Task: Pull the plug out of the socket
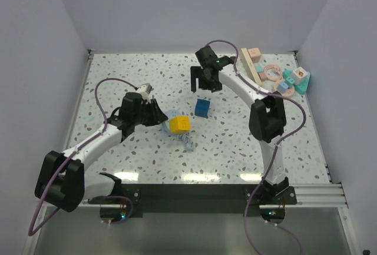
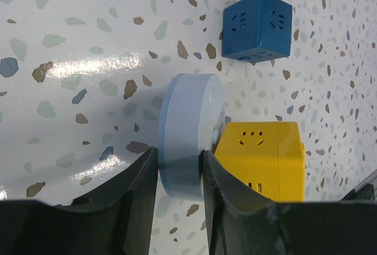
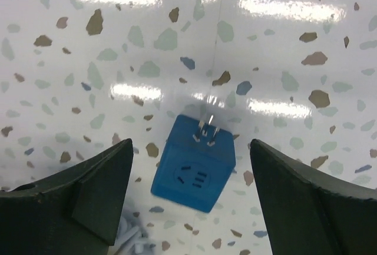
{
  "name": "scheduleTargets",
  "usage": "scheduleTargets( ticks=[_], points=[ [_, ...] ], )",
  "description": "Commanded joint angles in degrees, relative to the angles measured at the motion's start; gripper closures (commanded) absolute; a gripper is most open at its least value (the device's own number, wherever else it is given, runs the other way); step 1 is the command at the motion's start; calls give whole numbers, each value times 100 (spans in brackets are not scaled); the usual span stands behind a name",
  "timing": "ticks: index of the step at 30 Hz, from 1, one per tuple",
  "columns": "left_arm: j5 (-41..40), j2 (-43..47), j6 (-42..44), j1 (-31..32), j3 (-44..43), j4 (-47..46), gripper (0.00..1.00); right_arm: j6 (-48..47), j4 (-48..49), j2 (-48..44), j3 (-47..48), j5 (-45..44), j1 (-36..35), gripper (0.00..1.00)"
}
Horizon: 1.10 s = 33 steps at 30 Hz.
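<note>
**benchrat:** why is your left arm hugging that puck thing?

**me:** Driving this one remotely, so going by the feeds, nearest first. My left jaws are clamped on the round pale-blue unit (image 2: 188, 131), one finger on each flat face, and it looks to be standing on edge on the desk (image 2: 88, 43). I read that as an anchor: pin the base so nothing slides when something gets tugged. Right beside those jaws, on their right, the yellow cube (image 2: 265, 155) sits tight against the unit's face. Plugged in or just leaning, I can't tell.

**benchrat:** so where's the plug?

**me:** Further out, well apart from the left jaws and down below my right jaws: the blue cube (image 3: 193, 166), alone on the desk with its metal prongs (image 3: 207, 130) bare. Bare prongs mean it's seated in nothing, so I'd call the plug already off. The right jaws are wide apart, touching nothing, hanging above it. Whether the socket is the round unit or the yellow cube, I honestly can't say.

**benchrat:** and the beige bar at the back?

**me:** Way beyond the right jaws, the beige bar (image 1: 248, 65) lies against the toys (image 1: 291, 81). My right arm runs close beside it, and I see no cord on it.
</note>
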<state>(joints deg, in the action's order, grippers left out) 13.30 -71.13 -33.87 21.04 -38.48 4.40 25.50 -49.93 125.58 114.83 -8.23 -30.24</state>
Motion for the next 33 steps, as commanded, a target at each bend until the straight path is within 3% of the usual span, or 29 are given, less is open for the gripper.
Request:
scheduleTargets(
  ticks=[1, 8, 11, 18, 33],
  points=[
    [94, 82, -41, -3, -283, -300, 100, -10, 220, -1333, -510, 766, 18, 14],
    [120, 73, -50, -12, -283, -326, 100, 245, 1344, -2871, -2770, 2709, -263, 1],
    [146, 47, -41, -12, -283, -326, 100, 535, 2073, -3329, -3466, 3185, -438, 1],
    [217, 64, -85, -12, -327, -326, 100, 518, 2189, -3084, -3616, 2855, -1019, 1],
    [199, 170, -173, -12, -274, -326, 100, 342, 2040, -2451, -3616, 2686, -1291, 1]
  ],
)
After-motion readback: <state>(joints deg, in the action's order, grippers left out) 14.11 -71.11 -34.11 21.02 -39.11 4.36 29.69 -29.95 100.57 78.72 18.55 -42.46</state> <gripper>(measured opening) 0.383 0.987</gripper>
